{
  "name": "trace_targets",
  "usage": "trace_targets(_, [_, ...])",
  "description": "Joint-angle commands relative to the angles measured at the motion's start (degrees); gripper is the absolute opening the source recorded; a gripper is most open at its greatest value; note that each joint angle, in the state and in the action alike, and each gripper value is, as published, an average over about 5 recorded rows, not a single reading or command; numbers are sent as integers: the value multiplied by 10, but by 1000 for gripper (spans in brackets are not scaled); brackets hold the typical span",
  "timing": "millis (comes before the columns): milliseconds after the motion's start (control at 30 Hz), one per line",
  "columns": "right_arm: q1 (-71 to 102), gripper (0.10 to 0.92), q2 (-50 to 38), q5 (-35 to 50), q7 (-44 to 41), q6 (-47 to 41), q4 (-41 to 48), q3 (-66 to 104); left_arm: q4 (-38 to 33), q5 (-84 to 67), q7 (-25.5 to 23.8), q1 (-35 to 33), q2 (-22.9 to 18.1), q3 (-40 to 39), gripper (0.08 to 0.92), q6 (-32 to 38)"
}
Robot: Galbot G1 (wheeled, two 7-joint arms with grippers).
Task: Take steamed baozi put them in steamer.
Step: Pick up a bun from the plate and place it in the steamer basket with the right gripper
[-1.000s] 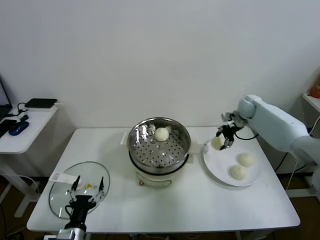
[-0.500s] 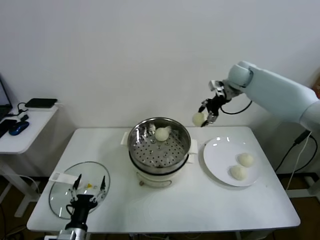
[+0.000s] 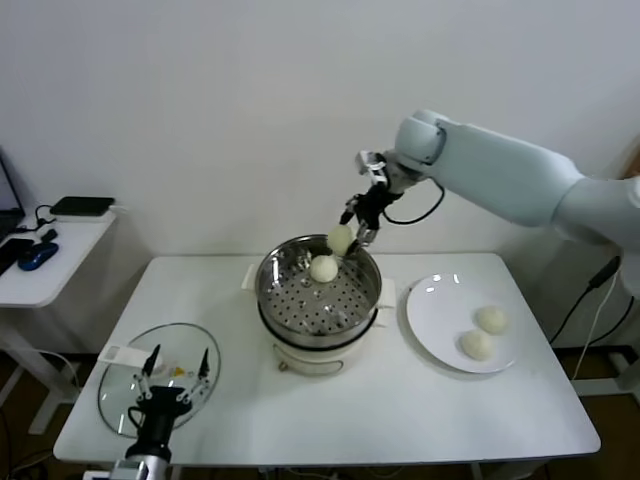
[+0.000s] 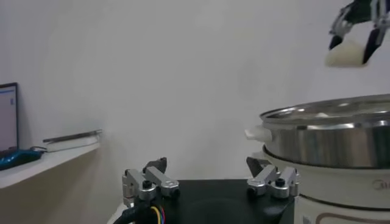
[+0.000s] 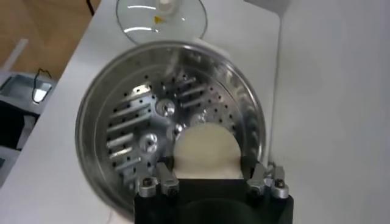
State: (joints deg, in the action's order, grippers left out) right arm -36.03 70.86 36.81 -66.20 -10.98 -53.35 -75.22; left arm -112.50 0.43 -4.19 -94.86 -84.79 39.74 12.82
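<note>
The steamer point(image 3: 300, 302) stands mid-table, with one baozi point(image 3: 323, 268) on its perforated floor at the back. My right gripper point(image 3: 352, 236) is shut on a second baozi point(image 3: 341, 240) and holds it just above the steamer's back rim. In the right wrist view the held baozi point(image 5: 206, 152) sits between the fingers, with the steamer floor point(image 5: 128, 128) below. Two more baozi point(image 3: 491, 319) point(image 3: 476, 344) lie on the white plate point(image 3: 435, 305) at the right. My left gripper point(image 3: 177, 366) is open and empty, well above the table at the front left over the glass lid.
The glass lid point(image 3: 130, 395) lies flat at the table's front left and also shows in the right wrist view point(image 5: 161, 15). A white side table point(image 3: 45, 265) with dark devices stands left of the main table. The wall is close behind the steamer.
My right gripper has lifted a baozi off the white plate and carried it up and left to above the steamer's back rim. The left arm has barely moved.
</note>
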Motion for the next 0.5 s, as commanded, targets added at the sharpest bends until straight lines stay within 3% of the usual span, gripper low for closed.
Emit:
trace_targets(33, [45, 704, 100, -1, 4, -11, 41, 2, -5, 2, 0, 1, 0, 2, 823, -1])
trace_targets(500, [94, 704, 137, -21, 7, -4, 82, 7, 3, -2, 2, 5, 1, 2, 823, -3])
